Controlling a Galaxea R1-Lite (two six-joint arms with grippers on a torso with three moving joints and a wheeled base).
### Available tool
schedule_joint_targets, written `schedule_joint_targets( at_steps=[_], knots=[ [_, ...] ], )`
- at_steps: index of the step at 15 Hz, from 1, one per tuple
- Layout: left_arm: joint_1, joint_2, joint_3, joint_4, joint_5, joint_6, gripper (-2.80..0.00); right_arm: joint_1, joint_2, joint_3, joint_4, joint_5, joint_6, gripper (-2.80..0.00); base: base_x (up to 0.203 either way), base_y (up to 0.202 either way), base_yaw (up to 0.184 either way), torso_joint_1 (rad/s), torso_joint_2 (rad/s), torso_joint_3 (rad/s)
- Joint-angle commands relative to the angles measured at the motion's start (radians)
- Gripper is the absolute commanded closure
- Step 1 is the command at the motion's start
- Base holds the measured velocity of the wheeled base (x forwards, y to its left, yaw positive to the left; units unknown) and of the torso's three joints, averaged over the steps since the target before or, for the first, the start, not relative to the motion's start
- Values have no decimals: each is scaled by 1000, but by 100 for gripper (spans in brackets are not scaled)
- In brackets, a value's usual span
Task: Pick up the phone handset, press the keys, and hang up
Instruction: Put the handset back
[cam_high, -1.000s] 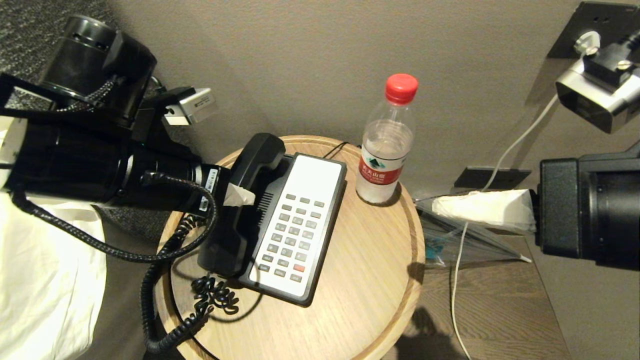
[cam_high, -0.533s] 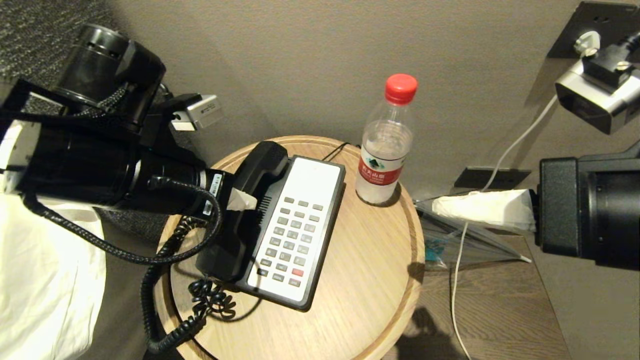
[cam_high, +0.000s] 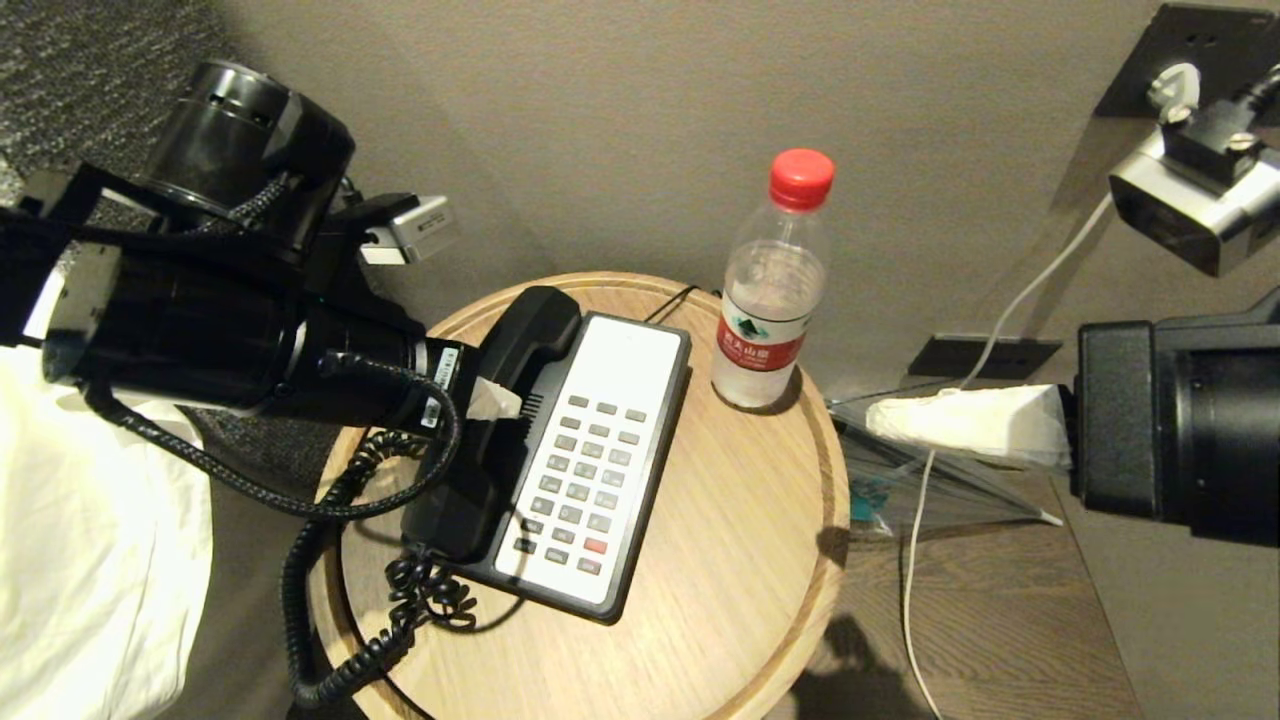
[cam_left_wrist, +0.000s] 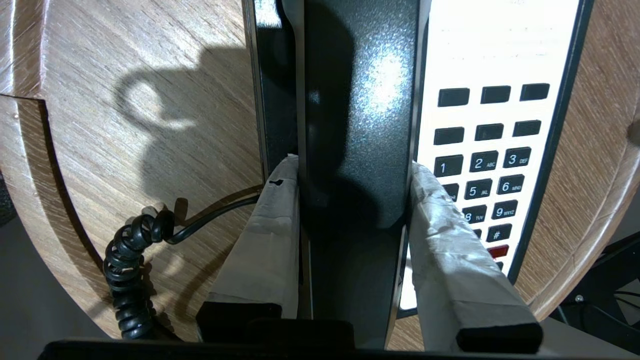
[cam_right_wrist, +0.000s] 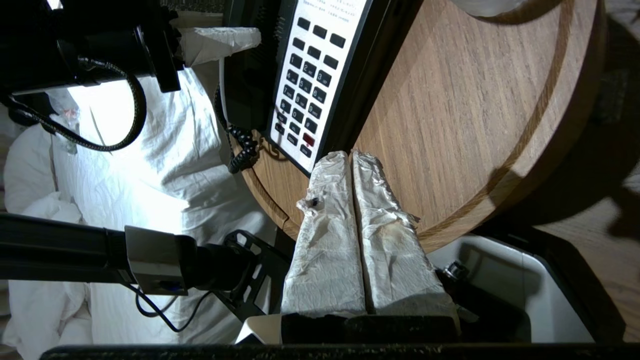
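Observation:
The glossy black phone handset (cam_high: 525, 335) lies along the left side of the phone base (cam_high: 610, 385), which has a white keypad panel with dark keys (cam_high: 580, 480). My left gripper (cam_high: 497, 402) reaches in from the left and is shut on the handset's middle. In the left wrist view both paper-wrapped fingers (cam_left_wrist: 280, 200) press the sides of the handset (cam_left_wrist: 360, 115), beside the numbered keys (cam_left_wrist: 492, 160). The coiled cord (cam_high: 425, 590) hangs off the table's front left. My right gripper (cam_high: 872, 417) hovers off the table's right edge, shut and empty (cam_right_wrist: 350, 154).
The phone stands on a round wooden side table (cam_high: 730, 580). A water bottle with a red cap (cam_high: 770, 290) stands behind the phone at its right. White bedding (cam_high: 90, 560) lies to the left. A white cable (cam_high: 912, 570) hangs from a wall socket (cam_high: 1190, 55) on the right.
My left arm has moved right and slightly down with the handset. The handset has shifted only slightly and still lies close along the left side of the base. The right arm stayed put.

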Motion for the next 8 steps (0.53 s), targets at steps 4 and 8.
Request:
schedule_joint_targets(
  at_steps=[4, 8],
  knots=[
    [0, 29, 3, 7, 0, 2, 0, 0, -5, 13, 0, 0, 9, 0, 0, 0, 0, 0, 0, 0],
    [0, 30, -17, 4, 0, -3, 0, 0, -8, 18, 1, 0, 9, 0, 0, 0, 0, 0, 0, 0]
  ],
)
